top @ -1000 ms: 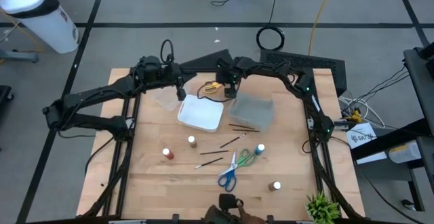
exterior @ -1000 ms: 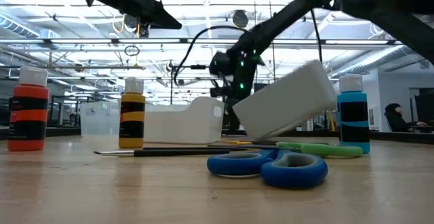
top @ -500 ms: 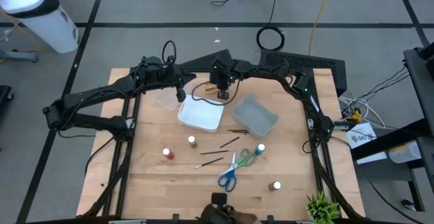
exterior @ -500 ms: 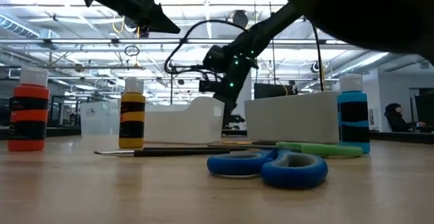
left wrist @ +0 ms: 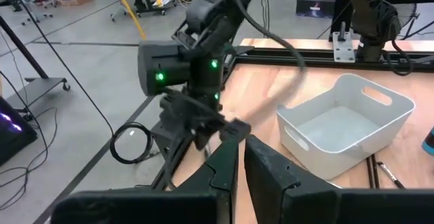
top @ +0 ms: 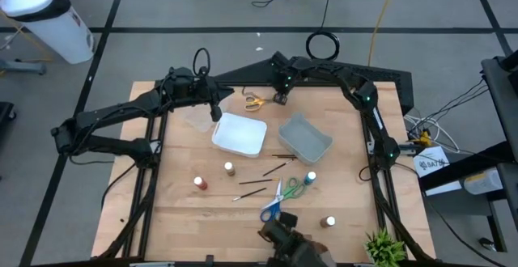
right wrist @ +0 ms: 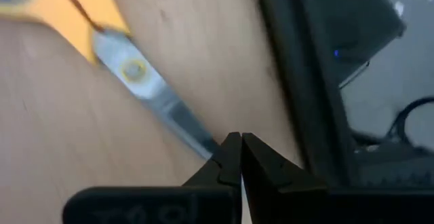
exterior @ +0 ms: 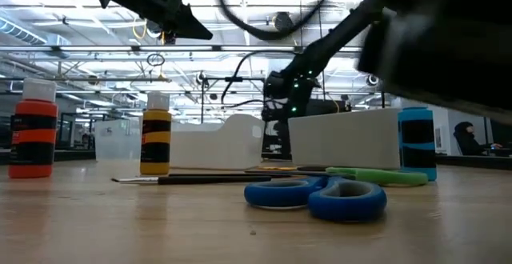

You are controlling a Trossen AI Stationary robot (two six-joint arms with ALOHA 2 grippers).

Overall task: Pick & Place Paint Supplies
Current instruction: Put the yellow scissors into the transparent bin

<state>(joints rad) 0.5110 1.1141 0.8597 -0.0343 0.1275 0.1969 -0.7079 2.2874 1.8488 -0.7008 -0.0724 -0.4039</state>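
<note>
Beside the right tool (right wrist: 239,157), yellow-handled scissors (right wrist: 129,68) showed smooth, shiny metal blades on a matt, pale wooden worktop (right wrist: 61,142).

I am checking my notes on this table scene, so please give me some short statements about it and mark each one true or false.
1. The yellow scissors lie on the table beside the right pincer. True.
2. The grey bin is tipped on its side. False: it stands upright on the table, open side up.
3. The blue scissors lie flat on the table. True.
4. The right pincer holds the yellow scissors in the air. False: its fingers are shut with nothing between them, and the scissors rest on the wood.
5. The blue bottle lies inside the white bin. False: it stands on the table near the green scissors.
</note>
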